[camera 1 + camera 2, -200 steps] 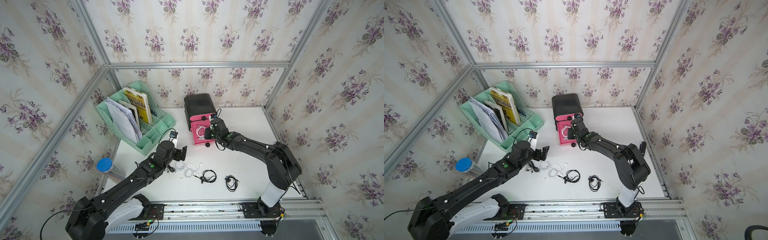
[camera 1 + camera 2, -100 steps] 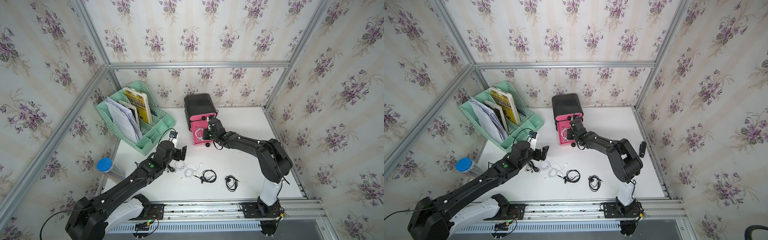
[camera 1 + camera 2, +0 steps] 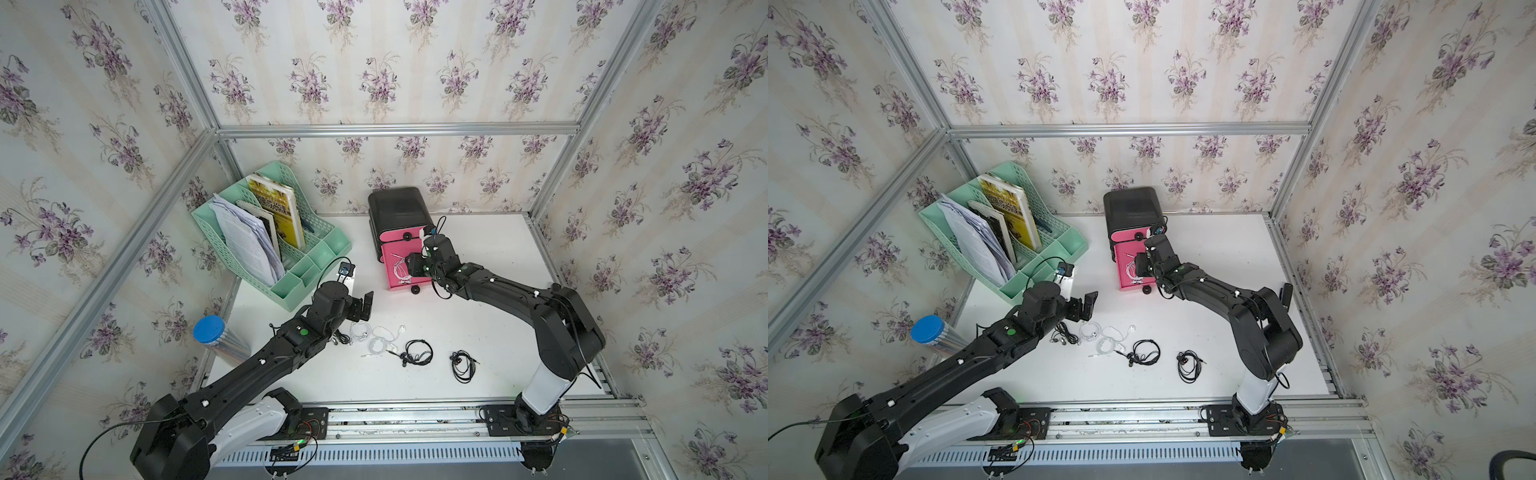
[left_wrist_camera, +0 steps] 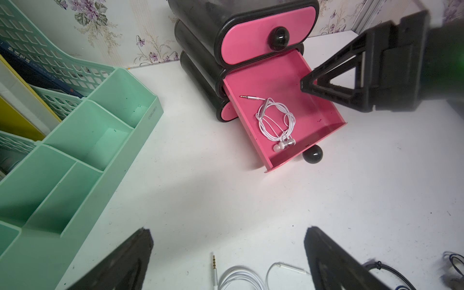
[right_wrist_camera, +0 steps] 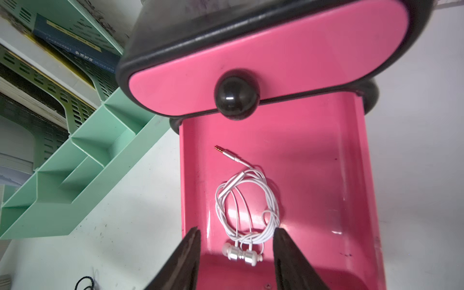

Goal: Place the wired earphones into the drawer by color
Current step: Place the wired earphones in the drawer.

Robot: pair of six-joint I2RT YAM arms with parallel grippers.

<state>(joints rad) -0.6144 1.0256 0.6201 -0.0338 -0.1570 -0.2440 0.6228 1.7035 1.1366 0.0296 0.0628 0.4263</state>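
Observation:
The pink drawer [image 5: 313, 175] of the black cabinet [image 3: 397, 203] stands pulled out. One white coil of wired earphones [image 5: 247, 203] lies loose on its floor. My right gripper [image 5: 236, 229] hovers just over that coil, open, its fingers on either side and gripping nothing. On the table lie two white coils [image 3: 376, 336] and three black coils [image 3: 417, 353], [image 3: 463, 365], [image 3: 340, 337]. My left gripper [image 4: 228, 230] is wide open and empty above the white cable and jack plug [image 4: 214, 271]. In both top views it hangs left of the drawer [image 3: 1086, 305].
A mint green file organiser [image 3: 291, 257] with books and papers stands at the back left, close to my left arm. A blue-lidded cylinder [image 3: 210, 330] sits at the table's left edge. Metal frame posts and papered walls close in the table.
My right gripper has gone from shut to open, and the white earphones now lie free in the drawer. The right arm's elbow has shifted. The left arm has not moved.

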